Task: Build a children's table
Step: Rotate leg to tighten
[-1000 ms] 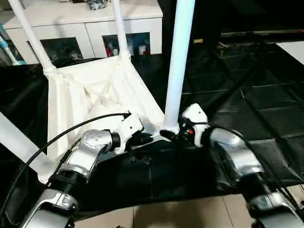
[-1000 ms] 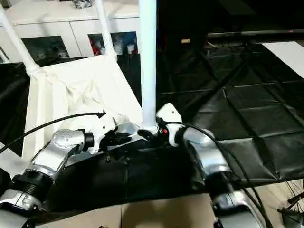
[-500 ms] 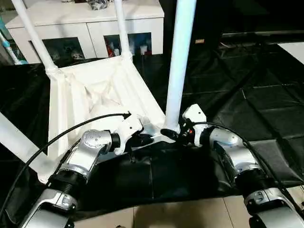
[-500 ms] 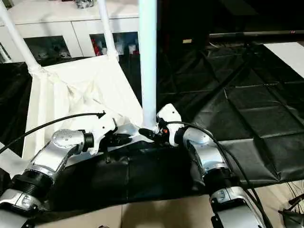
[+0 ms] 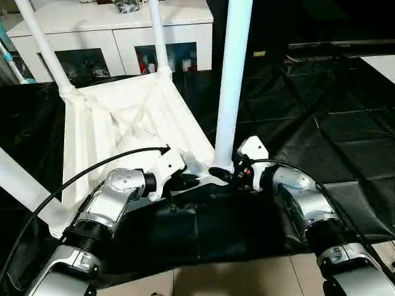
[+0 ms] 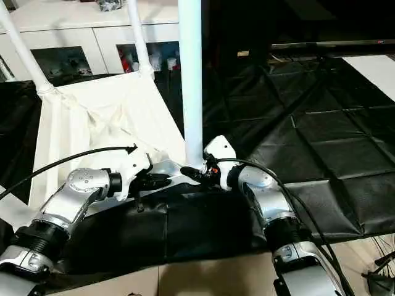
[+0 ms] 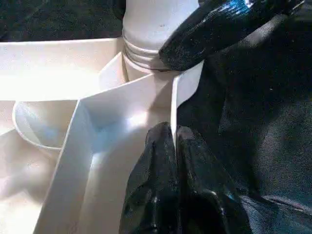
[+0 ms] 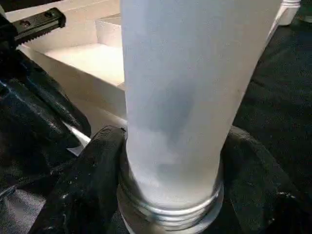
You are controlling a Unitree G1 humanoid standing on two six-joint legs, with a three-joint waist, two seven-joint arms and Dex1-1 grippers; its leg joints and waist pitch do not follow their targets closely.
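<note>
Jaws, left gripper [image 5: 188,180]: together, pinched on a thin rim wall of the tabletop [image 5: 117,126] at its near right corner. Jaws, right gripper [image 5: 223,174]: one finger on each side of the base of the near leg [image 5: 231,80], closed against it just above its threaded collar.

Table: upside down on the black cloth [image 5: 321,123], ribbed underside up, lying toward the cloth's left side with its near edge close to the cloth's front edge. Legs: two far ones [image 5: 43,46] [image 5: 157,37] stand in the far corner sockets; a fourth [image 5: 24,185] stands at the near left corner, its seating not visible.

Step in hand, as judged: seating or tightening the near right leg in its socket while the left gripper steadies the top.

Next move, as judged: turn or press the leg home along its own axis, keeping it upright; the left grip must hold the rim against the twist. Whether the collar is fully seated cannot be told.

Surface: black creased cloth, draped over the front edge; pale floor [image 5: 234,277] below.

Room: white cabinet [image 5: 111,31] with glass doors behind the table, small items inside.
</note>
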